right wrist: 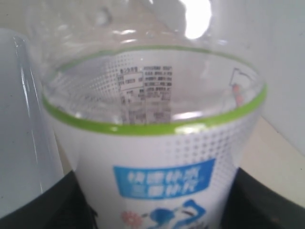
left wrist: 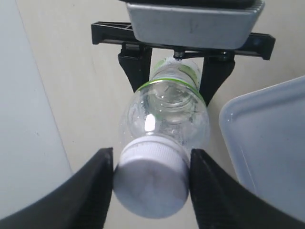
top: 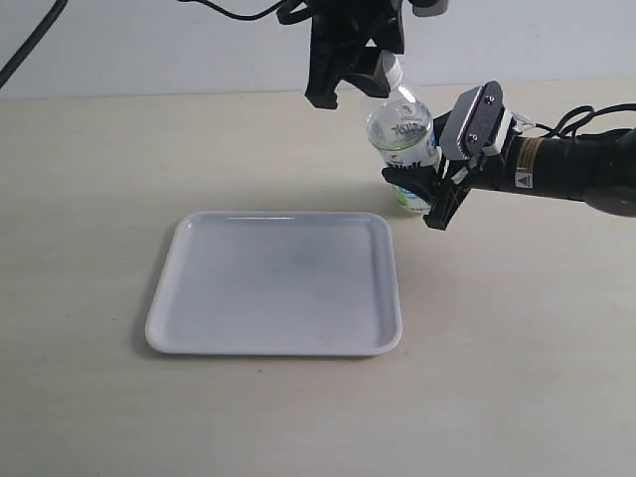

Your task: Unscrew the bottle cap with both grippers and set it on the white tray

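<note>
The clear bottle (top: 401,131) with its white, green and blue label is held tilted just above the table, behind the tray's far right corner. My right gripper (top: 422,194) comes in from the right and is shut on the labelled body (right wrist: 152,157), with dark fingers (right wrist: 38,205) on both sides. The left gripper (top: 370,72) reaches down from above. Its black fingers (left wrist: 90,191) press both sides of the ridged white bottle cap (left wrist: 151,179), which sits on the bottle neck. The white tray (top: 278,283) lies flat in front of the bottle with nothing on it.
The beige table (top: 89,179) runs back to a pale wall (top: 149,40). The right arm with its white block and cables (top: 556,159) stretches across the right side. A tray corner (left wrist: 267,143) lies close beside the bottle.
</note>
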